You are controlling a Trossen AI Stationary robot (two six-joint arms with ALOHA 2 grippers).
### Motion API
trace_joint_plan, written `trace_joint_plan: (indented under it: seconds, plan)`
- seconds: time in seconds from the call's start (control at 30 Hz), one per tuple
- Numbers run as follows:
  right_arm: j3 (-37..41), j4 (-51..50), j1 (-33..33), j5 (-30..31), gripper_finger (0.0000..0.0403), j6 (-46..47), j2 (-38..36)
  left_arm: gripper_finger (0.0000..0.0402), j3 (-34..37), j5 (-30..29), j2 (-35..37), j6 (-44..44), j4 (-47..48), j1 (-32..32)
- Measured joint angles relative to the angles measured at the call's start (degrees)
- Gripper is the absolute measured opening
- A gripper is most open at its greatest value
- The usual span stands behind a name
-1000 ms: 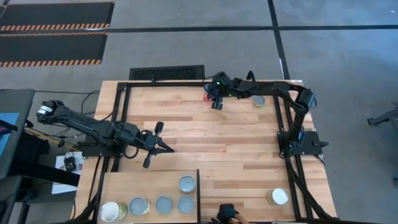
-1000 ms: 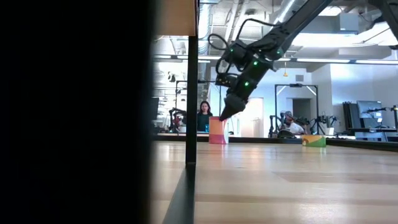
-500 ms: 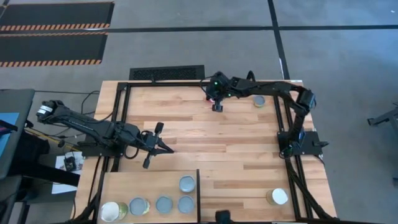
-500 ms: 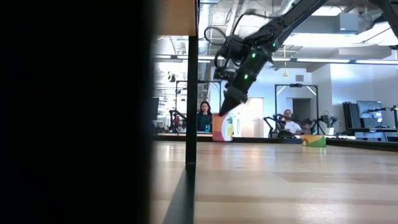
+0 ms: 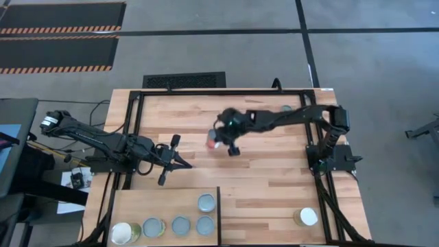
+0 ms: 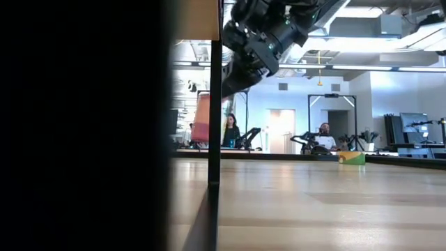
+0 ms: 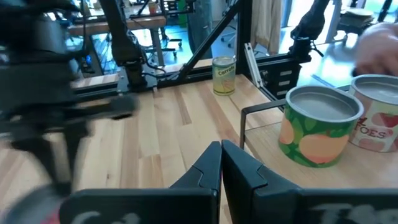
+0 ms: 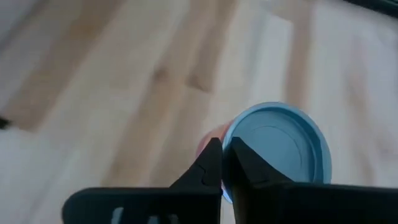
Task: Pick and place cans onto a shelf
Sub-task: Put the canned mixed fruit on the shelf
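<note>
A red-orange can (image 5: 212,141) hangs over the middle of the table, with my right gripper (image 5: 221,143) shut on it. In the low view this can (image 6: 201,119) shows well above the tabletop, partly behind the shelf's dark divider (image 6: 214,104). The pale shelf (image 5: 137,202) at the near left carries several cans (image 5: 181,225) standing on their bases. One can (image 5: 308,217) stands at the near right and another (image 5: 285,108) at the far right. My left gripper (image 5: 175,161) waits shut at the left, touching nothing. My right gripper pinches the red-orange can's top rim (image 8: 225,144) between its two fingers, at the edge of the blue-grey lid (image 8: 277,146). The fingers come from above, slanting down. The can hangs below them, slightly tilted and clear of the table.
The black frame (image 5: 137,103) runs along the table's far and side edges. The upright divider (image 5: 219,213) stands at the shelf's right edge. In the left wrist view a green-labelled can (image 7: 320,127) and a white-labelled one (image 7: 379,118) stand close by. People sit beyond the table (image 6: 230,131).
My right gripper has taken hold of the red-orange can at the table's far edge. It has lifted the can clear and carried it toward the table's middle, nearer and to the left. The can has risen well above the tabletop.
</note>
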State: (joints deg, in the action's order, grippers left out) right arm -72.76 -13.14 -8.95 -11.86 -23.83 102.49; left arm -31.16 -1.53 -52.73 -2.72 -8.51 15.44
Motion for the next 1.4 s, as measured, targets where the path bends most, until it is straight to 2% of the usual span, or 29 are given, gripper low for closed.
trace_joint_plan:
  seconds: [0.1,0.27,0.6,1.4]
  plan:
    - [-0.01,3.01,2.25,-0.04,0.0013,0.35,0.00,0.0002,0.00,-0.83,0.00,-0.30,0.00,0.00]
    - [-0.19,5.26,2.48,0.15,0.0013,2.16,-0.01,0.0002,0.00,-0.86,0.00,-0.46,0.02,0.00]
    - [-4.02,2.20,2.21,2.86,0.0013,3.56,-0.05,0.0002,0.00,-1.94,0.00,-0.65,0.03,0.00]
    - [-2.07,-1.36,3.76,4.46,0.0015,5.96,-0.01,0.0002,-0.02,-1.94,0.00,-0.23,0.02,0.00]
